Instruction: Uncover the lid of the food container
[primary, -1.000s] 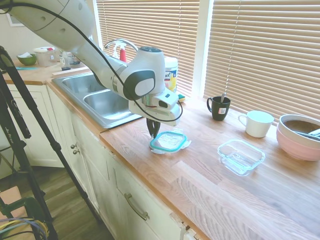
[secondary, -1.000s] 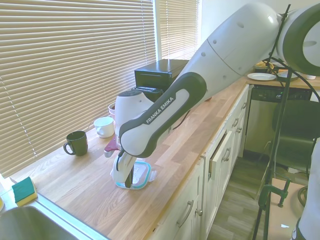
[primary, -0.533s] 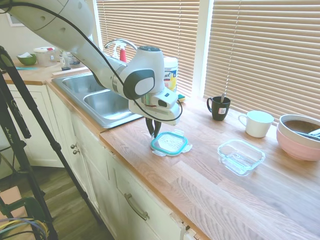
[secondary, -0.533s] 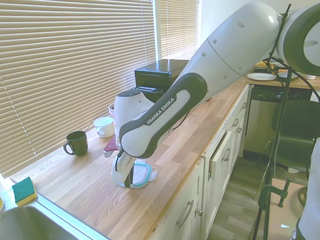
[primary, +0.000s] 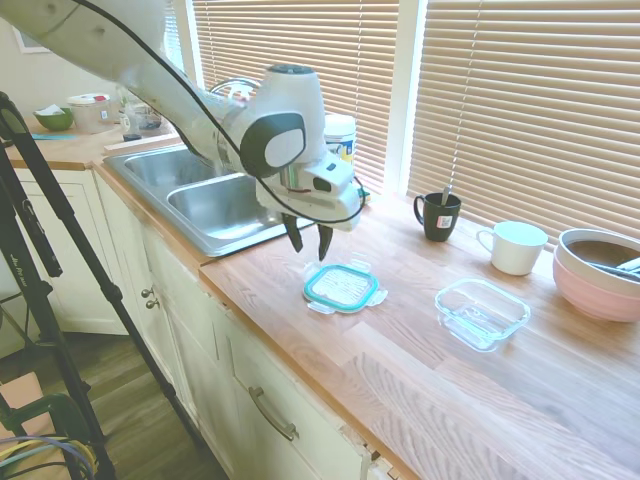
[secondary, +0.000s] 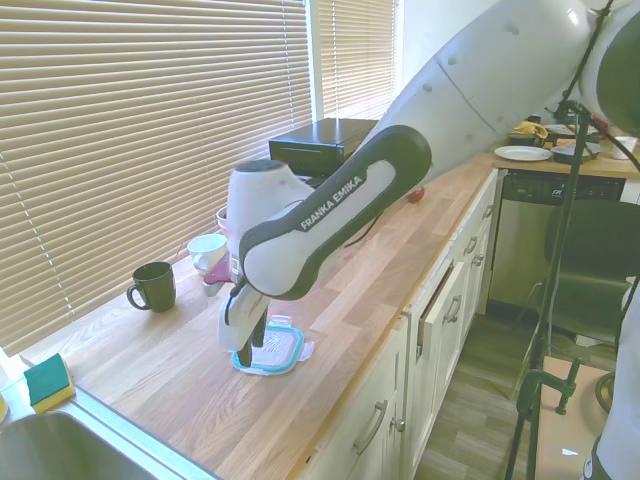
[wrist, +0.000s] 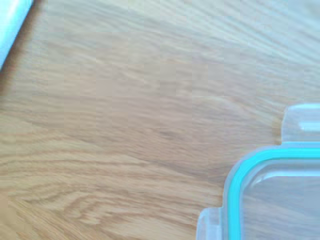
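Note:
The lid (primary: 342, 287), clear with a teal rim seal, lies flat on the wooden counter near its front edge. It also shows under the arm in the second exterior view (secondary: 273, 349), and one corner with a snap tab shows at the lower right of the wrist view (wrist: 270, 195). The food container (primary: 483, 312), a shallow clear glass dish, stands uncovered to the lid's right, apart from it. My gripper (primary: 309, 242) hangs open just above the lid's sink-side edge, touching nothing. In the second exterior view the gripper (secondary: 252, 345) hides part of the lid, and the arm hides the container.
A steel double sink (primary: 200, 195) lies left of the lid. By the blinds stand a black mug (primary: 437, 215), a white cup (primary: 513, 247) and a pink bowl (primary: 600, 272). A green-and-yellow sponge (secondary: 45, 382) sits near the sink. The counter's front edge runs close to the lid.
The lid was tilted up with the gripper shut on its edge; it now lies flat. The gripper has let go, opened and risen above it.

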